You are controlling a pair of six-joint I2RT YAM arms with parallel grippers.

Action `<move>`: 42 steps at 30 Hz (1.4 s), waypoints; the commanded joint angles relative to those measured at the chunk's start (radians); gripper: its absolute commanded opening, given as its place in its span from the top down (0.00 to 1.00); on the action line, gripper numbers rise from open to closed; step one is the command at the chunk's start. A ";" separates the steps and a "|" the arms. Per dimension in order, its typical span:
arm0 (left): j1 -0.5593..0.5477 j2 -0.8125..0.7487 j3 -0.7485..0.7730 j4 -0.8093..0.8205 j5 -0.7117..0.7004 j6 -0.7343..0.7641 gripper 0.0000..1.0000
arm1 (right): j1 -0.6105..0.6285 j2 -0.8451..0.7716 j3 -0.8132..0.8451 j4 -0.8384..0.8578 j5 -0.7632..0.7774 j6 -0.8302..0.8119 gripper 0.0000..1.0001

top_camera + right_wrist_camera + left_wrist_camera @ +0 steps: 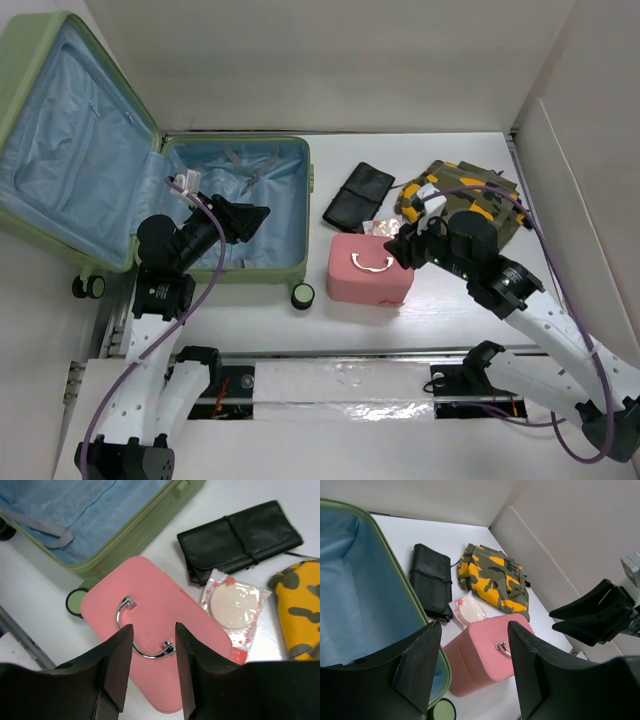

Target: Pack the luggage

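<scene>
Top external view, with the pink case (pixel 370 270) as the marker. The luggage (pixel 285 190) lies to its left on the white tabletop (pixel 450 150), opened flat. Its lid (pixel 70 140) is thrown back farthest left of the case, pale blue lining up. The deeper half sits just beside the case, with grey straps loose on the lining. One green-and-black wheel (pixel 302 295) stands near the case's left near corner.

The left claw (pixel 252 216) hangs over that deeper half, left of the pink case and pointing toward it. In the left wrist view its fingers (pixel 420 665) are spread wide with nothing between them. The pink case shows through the gap, just past the green rim.

Behind the pink case, slightly left, lies a black rolled pouch (pixel 358 195) tied with a cord. A small clear packet (pixel 383 226) holding a round pale pad lies between the pouch and the case, right against the case's far side.

The right claw (pixel 398 246) hovers over the far right part of the pink case. In the right wrist view its fingers (pixel 117 665) stand apart above the case's top, still short of the metal loop handle (pixel 119 620). Whether they touch the top I cannot tell.

An olive-and-orange camouflage bag (pixel 470 200) lies behind and to the right of the pink case, partly under the right arm.
</scene>
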 commanded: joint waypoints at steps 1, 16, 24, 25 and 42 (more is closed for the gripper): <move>-0.004 -0.002 0.029 0.011 0.000 0.038 0.48 | 0.031 0.052 0.028 -0.005 -0.055 -0.032 0.57; -0.004 -0.008 0.020 0.011 -0.005 0.068 0.84 | 0.136 0.278 0.099 -0.005 0.003 -0.155 0.57; -0.004 -0.002 0.016 0.008 -0.005 0.071 0.65 | 0.145 0.402 0.153 -0.022 -0.012 -0.169 0.56; -0.004 -0.005 0.014 0.006 -0.005 0.072 0.65 | 0.154 0.405 0.156 -0.031 -0.012 -0.174 0.56; -0.004 -0.004 0.009 0.023 0.006 0.060 0.64 | 0.219 0.261 0.107 -0.037 0.123 -0.085 0.62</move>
